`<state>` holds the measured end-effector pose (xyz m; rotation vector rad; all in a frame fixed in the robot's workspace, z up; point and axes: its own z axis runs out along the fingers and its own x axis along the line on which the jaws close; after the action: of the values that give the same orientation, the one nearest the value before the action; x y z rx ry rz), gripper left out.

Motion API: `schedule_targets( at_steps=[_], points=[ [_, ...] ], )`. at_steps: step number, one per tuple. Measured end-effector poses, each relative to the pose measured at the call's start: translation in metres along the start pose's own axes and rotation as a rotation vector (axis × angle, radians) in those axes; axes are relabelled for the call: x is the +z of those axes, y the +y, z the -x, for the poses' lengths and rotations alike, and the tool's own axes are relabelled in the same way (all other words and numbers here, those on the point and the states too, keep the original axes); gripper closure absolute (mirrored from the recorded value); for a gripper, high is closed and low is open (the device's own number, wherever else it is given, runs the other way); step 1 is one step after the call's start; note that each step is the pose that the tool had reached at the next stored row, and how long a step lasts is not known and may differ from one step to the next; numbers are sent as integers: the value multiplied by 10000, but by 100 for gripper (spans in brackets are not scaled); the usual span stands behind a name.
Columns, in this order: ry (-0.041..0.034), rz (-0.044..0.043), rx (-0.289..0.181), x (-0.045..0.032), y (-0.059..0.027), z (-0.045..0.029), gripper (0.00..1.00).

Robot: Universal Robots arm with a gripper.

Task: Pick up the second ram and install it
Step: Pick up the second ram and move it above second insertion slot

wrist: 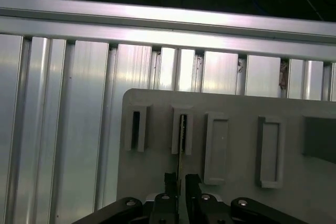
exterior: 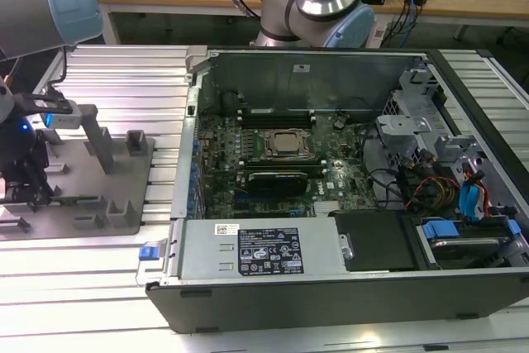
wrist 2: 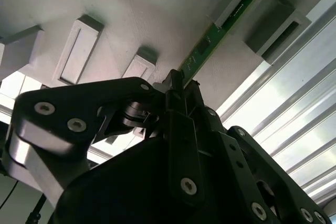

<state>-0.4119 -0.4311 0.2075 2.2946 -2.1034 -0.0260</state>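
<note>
Plainly, the pick-up step is in hand and installation has not begun. The second ram (wrist 2: 210,40) stands on edge in a slotted grey holder (wrist: 175,129) on the fixture plate (wrist: 152,166). That holder is the second in the row, counted from the plate's rounded corner. The far end of the stick sits in the holder, and the near end runs in between the fingers of the gripper (wrist: 179,183).

In both wrist views the fingers are drawn narrow, one on each face of the board. They look pinched onto it, though any hairline gap is too fine to rule out. The stick appears seated in its slot and not yet lifted.

In the exterior view the arm hangs over the plate at the table's (exterior: 116,80) edge on the exterior view's left. It is well apart from the open computer case (exterior: 331,287), where the board must end up.

As I judge it, getting the stick free calls for a firm, even grip and a straight pull along the slot. Any sideways lean could make the thin board bind against the holder's walls or twist in the fingers.
</note>
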Motion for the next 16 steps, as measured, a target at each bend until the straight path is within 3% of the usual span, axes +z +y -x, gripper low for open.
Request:
schedule_targets(
  at_steps=[3, 6, 9, 13, 16],
  points=[
    [-1, 0, 0, 0, 0, 0, 81],
    [-2, 0, 0, 0, 0, 0, 91],
    [-2, 0, 4, 0, 0, 0, 91],
    [-40, 11, 1215, 8, 0, 0, 91],
    [-35, 7, 996, 9, -1, 0, 91]
  ],
)
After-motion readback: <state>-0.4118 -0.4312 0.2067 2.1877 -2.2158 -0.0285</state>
